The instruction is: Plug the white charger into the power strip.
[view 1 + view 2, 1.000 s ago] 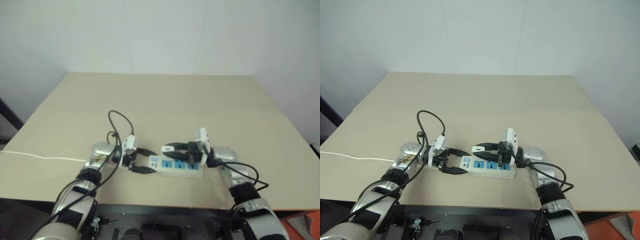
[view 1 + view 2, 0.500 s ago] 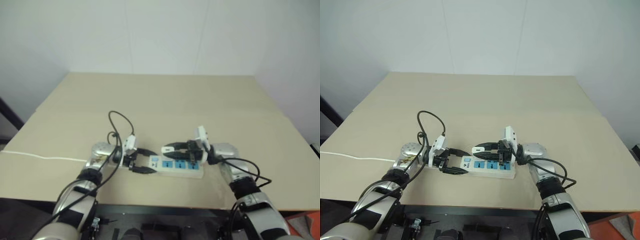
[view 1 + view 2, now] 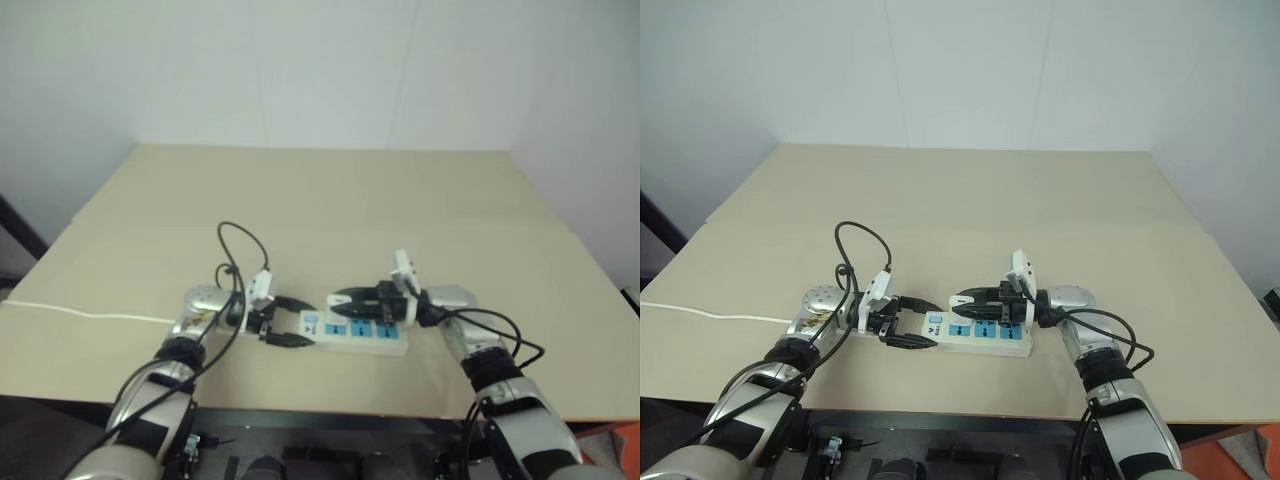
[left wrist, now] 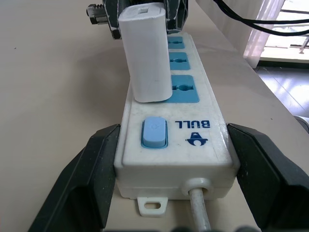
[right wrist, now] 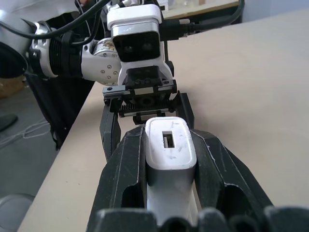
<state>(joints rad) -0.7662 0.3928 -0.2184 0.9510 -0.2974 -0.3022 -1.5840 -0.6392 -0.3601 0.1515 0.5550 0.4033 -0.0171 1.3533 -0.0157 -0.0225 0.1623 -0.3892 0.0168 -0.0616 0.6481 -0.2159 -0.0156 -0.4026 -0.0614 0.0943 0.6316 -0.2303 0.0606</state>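
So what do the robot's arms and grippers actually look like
Both arms are jointed silver-grey metal with black bands, and loose black cables loop along them. Each wrist carries a small white boxy camera housing. The left gripper and the right gripper each end in two black, tapered plastic fingers, mounted on a black geared base.

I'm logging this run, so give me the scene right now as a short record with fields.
surface: tan table
power strip: flat near the table's front edge
left claw: fingers closed on either side of the strip's switch end
right claw: shut on the white charger
charger: lower end at the strip's first blue socket; prongs hidden
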